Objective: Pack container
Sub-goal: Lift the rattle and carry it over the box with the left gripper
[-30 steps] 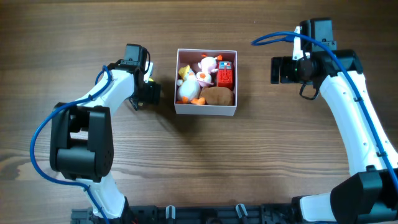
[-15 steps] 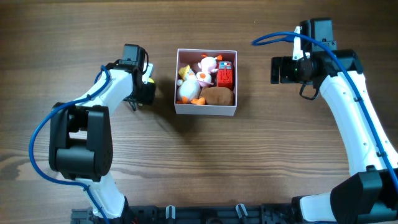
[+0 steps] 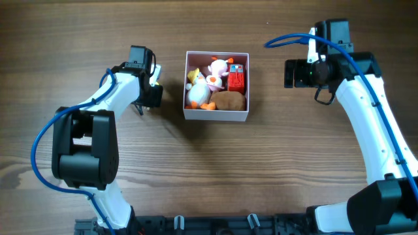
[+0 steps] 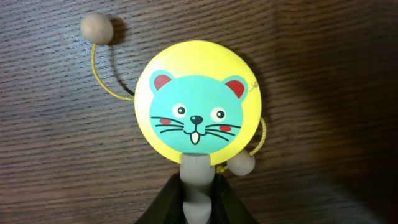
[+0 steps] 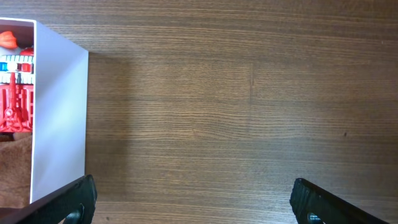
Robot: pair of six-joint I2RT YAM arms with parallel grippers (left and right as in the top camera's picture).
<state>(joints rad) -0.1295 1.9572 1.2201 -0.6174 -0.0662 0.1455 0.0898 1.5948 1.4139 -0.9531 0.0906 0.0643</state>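
We see the left gripper (image 4: 198, 185) pinching the handle of a yellow mouse-face rattle drum (image 4: 198, 114), which lies on the table (image 3: 261, 163) near the container's (image 3: 215, 116) left side. The container sits mid-table with plush toys (image 3: 199, 94) inside. The right gripper (image 5: 193, 202) is spread wide to its right.

Just ahead of the black left pincer (image 4: 198, 202), the rattle drum (image 4: 199, 106) is showing a bright yellow face painted with a teal mouse head: red inner ears, white eyes with black pupils, black nose and whiskers, reddish cheek spots, white teeth. Its handle (image 4: 197, 174) is looking pale grey-beige, and its two beads (image 4: 96, 28) are showing plain tan on yellow strings (image 4: 93, 65). The worktop (image 4: 50, 155) beneath is running dark brown with fine, wavy grain lines. Left of the black right pincer (image 5: 194, 199), the container (image 5: 59, 118) is showing a plain white wall, with a red toy (image 5: 15, 102) carrying a blue-and-white striped band and a brown plush (image 5: 12, 174) inside.
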